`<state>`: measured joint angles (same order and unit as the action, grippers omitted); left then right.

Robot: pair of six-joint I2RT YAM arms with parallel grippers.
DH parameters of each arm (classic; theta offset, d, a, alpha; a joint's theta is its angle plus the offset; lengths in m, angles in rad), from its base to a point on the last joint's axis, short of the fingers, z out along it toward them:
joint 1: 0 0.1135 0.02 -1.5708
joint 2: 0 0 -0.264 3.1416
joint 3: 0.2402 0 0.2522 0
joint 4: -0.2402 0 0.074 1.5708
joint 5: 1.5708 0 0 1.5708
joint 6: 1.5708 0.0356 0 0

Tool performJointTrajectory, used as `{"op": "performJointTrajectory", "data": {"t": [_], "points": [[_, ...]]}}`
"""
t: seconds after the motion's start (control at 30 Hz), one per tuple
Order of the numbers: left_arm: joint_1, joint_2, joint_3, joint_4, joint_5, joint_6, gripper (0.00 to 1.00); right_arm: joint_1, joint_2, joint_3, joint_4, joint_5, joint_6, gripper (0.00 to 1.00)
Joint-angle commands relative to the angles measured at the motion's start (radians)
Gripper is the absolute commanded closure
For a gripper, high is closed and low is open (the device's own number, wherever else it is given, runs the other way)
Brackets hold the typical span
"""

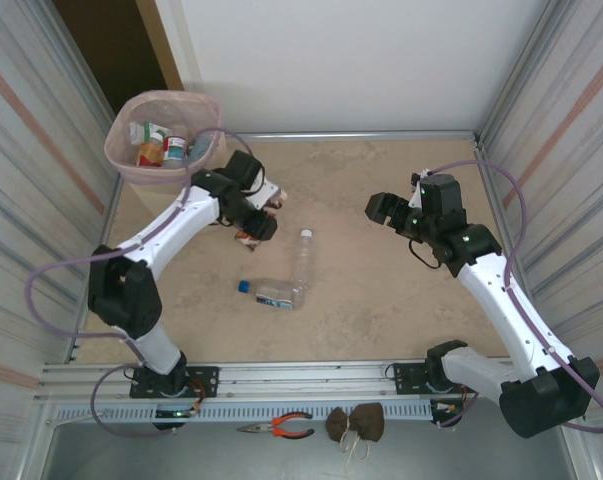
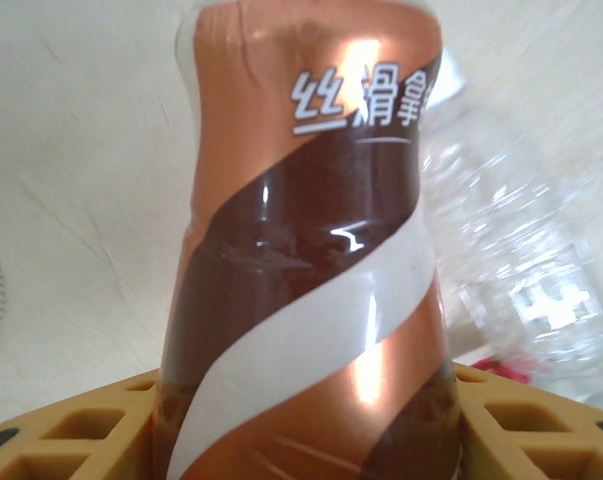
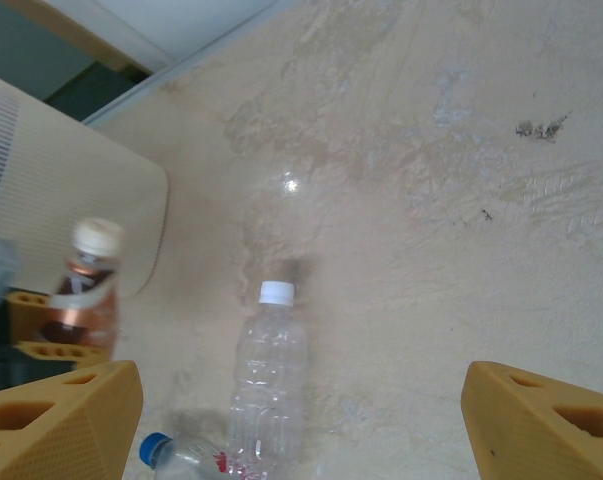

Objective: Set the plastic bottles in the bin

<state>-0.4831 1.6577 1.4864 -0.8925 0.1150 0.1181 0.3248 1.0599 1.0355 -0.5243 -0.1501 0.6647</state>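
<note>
Copper and brown film, crossed by a white swirl and white Chinese lettering, is wrapping the brown bottle (image 2: 301, 250) that the left gripper (image 1: 255, 222) is holding. Its yellow fingers (image 2: 71, 435) are pressing against the bottle's lower body from both sides, parted only as far as the bottle is wide. The right wrist view is showing this bottle's cream cap. The left gripper is reaching over the left half of the table (image 1: 401, 310), just near and right of the bin (image 1: 118, 152), which is standing in the far left corner with a pink liner folded over its rim. Inside the bin, a few other bottles (image 1: 159, 148) are lying together, with red, green and orange labels showing. Two clear bottles are lying on the tan, stone-patterned tabletop near the middle. The white-capped bottle (image 1: 302, 260) is stretching toward the far side, and the blue-capped bottle (image 1: 269, 293) is lying crosswise at its near end, the two meeting in an L. Both are resting just right of and nearer than the held bottle. The right gripper (image 1: 385, 210) is hanging over the right half of the table, well apart from every bottle, its yellow fingers (image 3: 546, 425) standing wide apart with nothing between them. Red-handled pliers (image 1: 278, 427) and a brown pouch (image 1: 356, 422) are sitting on the shelf by the arm bases.
</note>
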Motion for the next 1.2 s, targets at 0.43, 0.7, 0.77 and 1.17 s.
{"op": "performJointTrajectory", "data": {"t": [0.43, 0.7, 0.77, 1.17], "points": [[0.196, -0.095, 0.354, 0.128, 0.214, -0.441, 0.49, -0.001, 0.008, 0.012, 0.015, 0.001, -0.011, 0.18], [0.218, -0.071, 0.446, 0.280, -0.048, -0.694, 0.51, -0.001, -0.001, 0.009, 0.009, 0.006, -0.011, 0.18], [0.219, -0.058, 0.469, 0.301, -0.122, -0.755, 0.49, -0.002, -0.003, 0.006, 0.009, 0.007, -0.011, 0.18], [0.327, 0.071, 0.523, 0.403, -0.251, -1.222, 0.53, -0.002, -0.030, -0.012, -0.003, 0.021, -0.008, 0.18]]}}
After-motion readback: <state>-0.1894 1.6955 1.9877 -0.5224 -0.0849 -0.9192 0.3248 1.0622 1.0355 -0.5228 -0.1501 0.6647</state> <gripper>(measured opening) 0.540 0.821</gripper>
